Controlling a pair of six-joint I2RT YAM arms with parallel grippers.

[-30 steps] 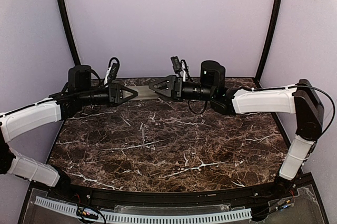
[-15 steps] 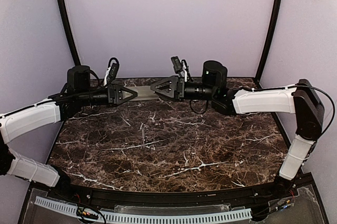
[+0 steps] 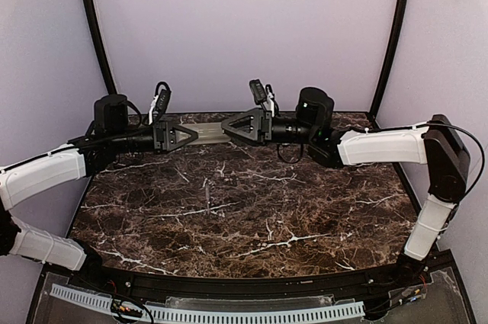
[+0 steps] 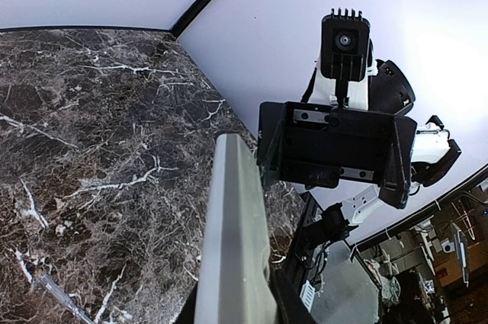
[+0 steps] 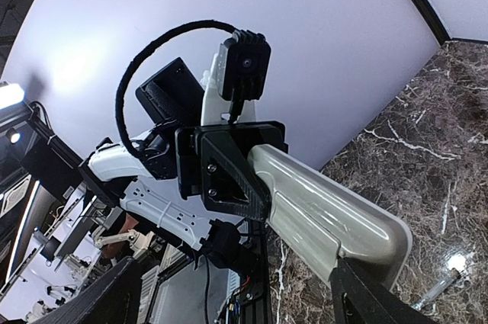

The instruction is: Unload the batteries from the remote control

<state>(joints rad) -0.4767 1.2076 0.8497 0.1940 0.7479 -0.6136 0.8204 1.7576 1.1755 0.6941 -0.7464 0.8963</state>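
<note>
Holding the remote control by one end, the left gripper is clamped narrowly on it and keeps it level in the air above the far part of the table; the right gripper faces it head-on with its jaws spread wide, gripping nothing, close to the free end; whether a finger touches that end I cannot tell. From the right wrist view the grey-beige back of the remote shows, with a stepped seam across it and no batteries visible, so the cover looks to be in place and the unloading not yet begun. The main risk, as I judge it, is leverage; the remote is pinched at one end only, so any push or pull at the other end could twist it in the left fingers or slide it out lengthwise, dropping it on the marble; a right-hand close that lands off-centre could do the same; a cover that gives suddenly could send batteries rolling off the table. A thin grey stick-like thing lies on the table well below the remote; what it is I cannot tell.
</note>
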